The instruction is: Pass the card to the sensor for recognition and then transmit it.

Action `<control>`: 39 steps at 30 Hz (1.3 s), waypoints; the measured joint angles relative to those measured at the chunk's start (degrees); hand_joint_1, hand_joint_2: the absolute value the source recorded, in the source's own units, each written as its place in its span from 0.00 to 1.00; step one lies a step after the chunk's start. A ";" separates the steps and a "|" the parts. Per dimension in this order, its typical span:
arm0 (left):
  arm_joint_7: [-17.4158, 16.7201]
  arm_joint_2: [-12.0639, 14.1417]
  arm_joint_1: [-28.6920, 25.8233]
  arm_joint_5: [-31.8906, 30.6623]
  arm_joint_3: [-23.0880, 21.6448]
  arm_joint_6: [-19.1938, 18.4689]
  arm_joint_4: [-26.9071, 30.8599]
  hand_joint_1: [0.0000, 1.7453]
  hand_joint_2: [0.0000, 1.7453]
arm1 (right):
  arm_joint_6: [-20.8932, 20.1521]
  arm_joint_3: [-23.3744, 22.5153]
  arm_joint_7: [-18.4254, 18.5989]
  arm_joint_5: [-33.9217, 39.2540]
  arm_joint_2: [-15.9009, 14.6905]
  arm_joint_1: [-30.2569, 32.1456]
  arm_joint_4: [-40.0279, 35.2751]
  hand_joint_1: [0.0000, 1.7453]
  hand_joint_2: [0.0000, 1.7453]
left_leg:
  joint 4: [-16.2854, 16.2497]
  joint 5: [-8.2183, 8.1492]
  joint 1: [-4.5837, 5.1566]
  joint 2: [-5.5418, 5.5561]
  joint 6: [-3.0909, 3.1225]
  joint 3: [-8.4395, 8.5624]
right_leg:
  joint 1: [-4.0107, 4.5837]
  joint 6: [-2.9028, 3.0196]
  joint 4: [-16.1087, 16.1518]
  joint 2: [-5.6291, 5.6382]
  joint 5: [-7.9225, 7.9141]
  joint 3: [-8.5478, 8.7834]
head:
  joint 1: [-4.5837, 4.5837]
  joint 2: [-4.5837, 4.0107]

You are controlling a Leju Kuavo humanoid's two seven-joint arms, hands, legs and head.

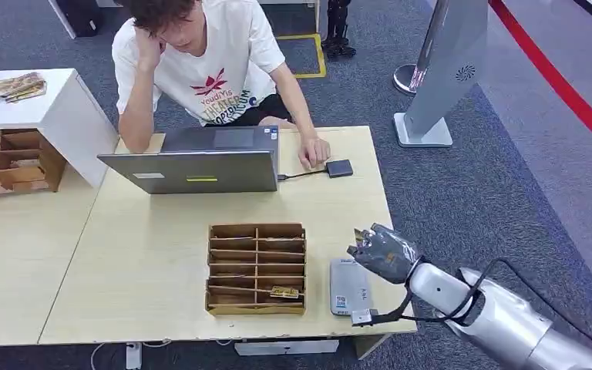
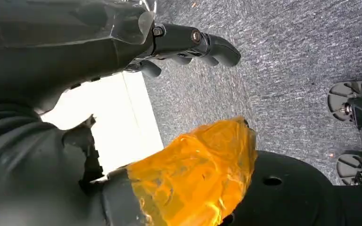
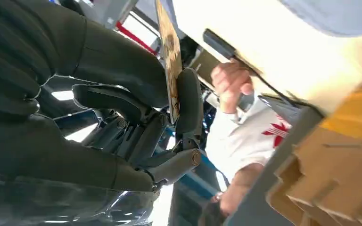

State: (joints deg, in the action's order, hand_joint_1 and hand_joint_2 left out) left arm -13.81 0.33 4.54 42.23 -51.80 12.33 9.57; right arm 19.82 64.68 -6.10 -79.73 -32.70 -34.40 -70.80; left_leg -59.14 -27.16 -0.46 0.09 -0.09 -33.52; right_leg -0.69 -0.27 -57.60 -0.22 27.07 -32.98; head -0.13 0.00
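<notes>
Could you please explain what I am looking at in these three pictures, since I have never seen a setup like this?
This is a humanoid robot with two silver arms. The head view looks down on a wooden table; the other two come from cameras at its wrists. The right hand pinches a card above a grey sensor. Beside the sensor sits a wooden sorting tray, with another card in it. A person sits behind a laptop. The left hand hangs over carpet, holding nothing.

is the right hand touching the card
Touching: the right wrist view shows the card pinched edge-on between the right hand's thumb and a finger.
</notes>
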 joint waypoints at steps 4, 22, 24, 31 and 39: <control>0.00 0.00 0.00 0.31 0.00 0.00 0.00 0.00 0.00 | -0.20 1.85 0.04 1.22 -0.48 -0.22 -1.83 1.00 1.00 | 0.00 0.00 0.00 0.00 0.00 0.00 | 0.00 0.00 0.00 0.00 0.00 0.00 | 0.00 0.00; -0.11 0.00 0.02 0.98 -0.68 0.09 0.00 0.00 0.00 | -1.75 8.06 0.90 3.65 -1.14 -0.57 -4.09 1.00 1.00 | 0.00 0.00 0.00 0.00 0.00 0.00 | 0.00 0.00 0.00 0.00 0.00 0.00 | 0.02 0.00; -0.11 0.00 0.03 0.98 -0.96 0.11 0.00 0.00 0.00 | -1.79 8.33 0.98 3.65 -1.14 -0.57 -4.02 1.00 1.00 | 0.00 0.00 0.00 0.00 0.00 -0.01 | 0.00 0.00 0.00 0.00 0.00 0.00 | 0.00 0.00; -0.11 0.00 0.07 0.98 -1.36 0.09 0.00 0.00 0.00 | -1.90 9.31 0.98 3.52 -0.74 -0.58 -1.88 1.00 1.00 | 0.00 0.00 0.00 0.01 0.00 -0.02 | 0.00 0.00 0.00 -0.01 0.00 0.00 | 0.00 0.00; -0.11 0.00 0.13 1.14 -1.36 0.07 0.00 0.00 0.00 | -1.66 9.55 1.27 3.28 0.31 -0.58 0.96 1.00 1.00 | 0.00 0.00 0.00 0.01 0.00 -0.02 | 0.00 0.00 0.00 -0.01 0.00 0.00 | 0.00 0.00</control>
State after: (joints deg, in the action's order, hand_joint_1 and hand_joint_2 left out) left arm -13.92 0.33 4.67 43.36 -53.16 12.39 9.57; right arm 18.16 74.23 -4.83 -76.46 -32.39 -34.98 -69.83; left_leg -59.14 -27.16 -0.46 0.10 -0.09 -33.53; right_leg -0.70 -0.27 -57.60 -0.23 27.07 -32.98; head -0.13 0.00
